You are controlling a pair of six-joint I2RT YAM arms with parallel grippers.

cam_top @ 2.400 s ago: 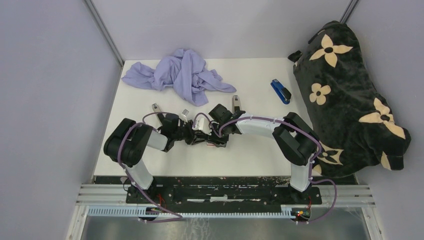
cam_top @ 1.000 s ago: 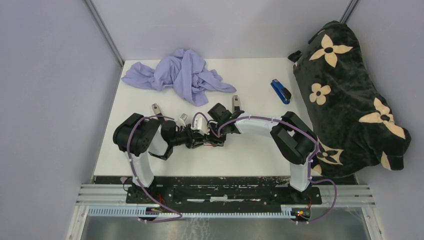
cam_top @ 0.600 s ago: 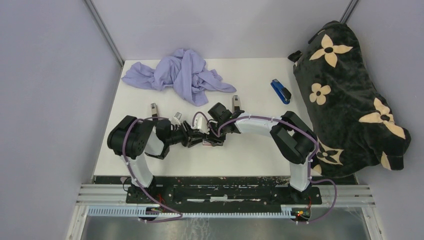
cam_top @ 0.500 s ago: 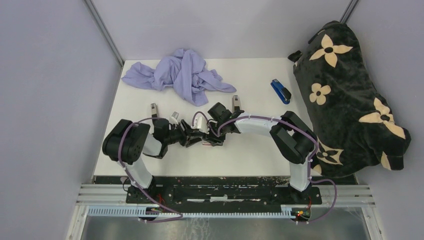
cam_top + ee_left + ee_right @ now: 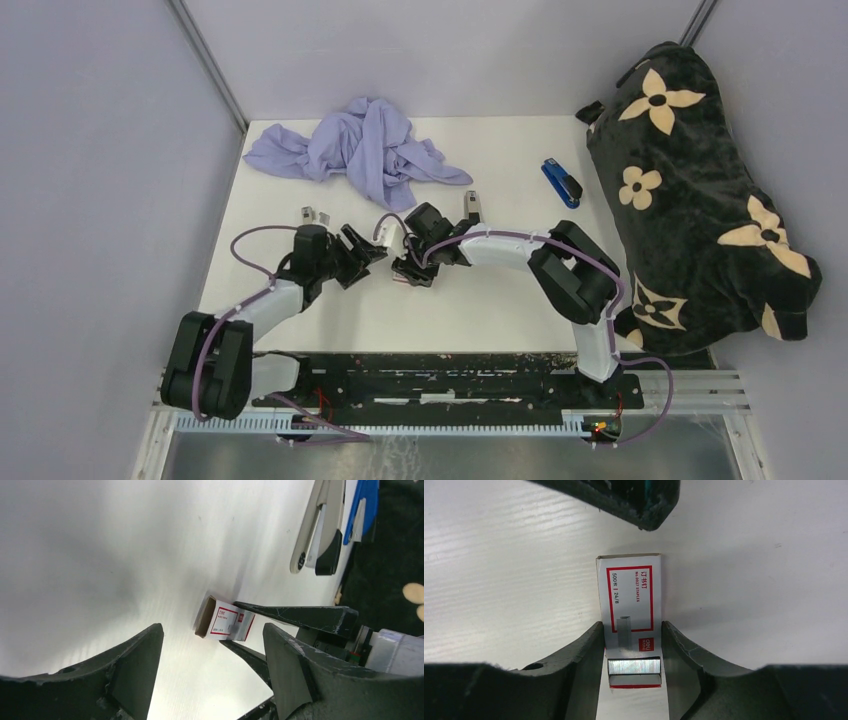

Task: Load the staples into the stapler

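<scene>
at counter (image 5: 500,310) centre my right gripper (image 5: 630,630) clamps the staple box (image 5: 631,587), apparently lengthwise toward my wide-open left gripper (image 5: 212,630).

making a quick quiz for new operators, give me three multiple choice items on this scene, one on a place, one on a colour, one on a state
1. Where on the table does the blue stapler lie?
A) near left corner
B) far right, beside the black flowered bag
C) dead centre

2. What colours is the staple box?
A) green and yellow
B) all black
C) red and white

3. How do the left gripper's jaws stand?
A) open, gripping nothing
B) shut on the staple box
C) shut tight on nothing

Answers:
1 B: the top view shows it close to the bag's edge.
2 C: a red frame on white card shows in the right wrist view, where the right gripper clamps the box.
3 A: the left wrist view shows its fingers wide apart, touching nothing.
</scene>
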